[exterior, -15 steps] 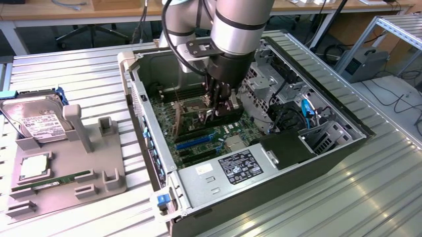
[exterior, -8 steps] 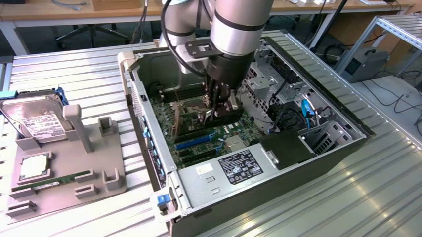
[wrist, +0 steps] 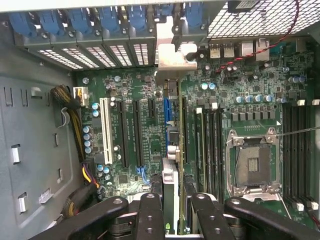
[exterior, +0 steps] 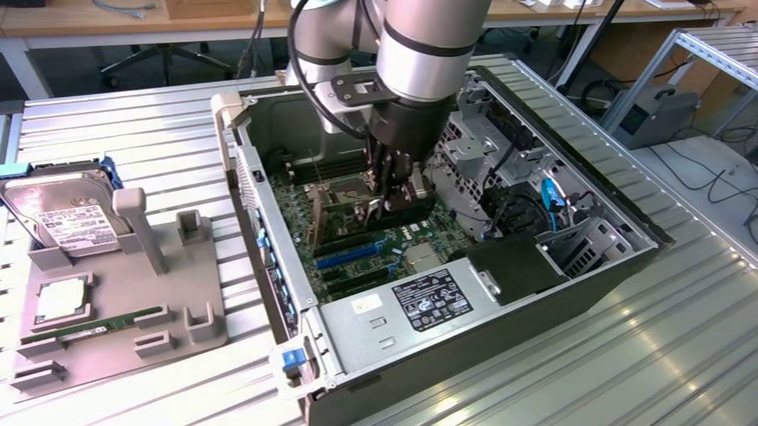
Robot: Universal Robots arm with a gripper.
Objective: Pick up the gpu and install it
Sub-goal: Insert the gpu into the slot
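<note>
Hand (wrist: 172, 210): grasping the gpu (wrist: 171, 165) (edge-on between the fingers (wrist: 150, 215)).
Gpu: upright inside the open computer case (exterior: 592, 266), over the motherboard (wrist: 130, 90) slots, bracket toward the rear wall.
Desk (exterior: 142, 133): hard drive (exterior: 66, 217) on a grey holder.

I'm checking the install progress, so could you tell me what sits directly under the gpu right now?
Under the gpu, held edge-on by the gripper, lies the green motherboard with its blue slot and black slots. The card itself covers the spot right beneath it, so seating cannot be judged.
</note>
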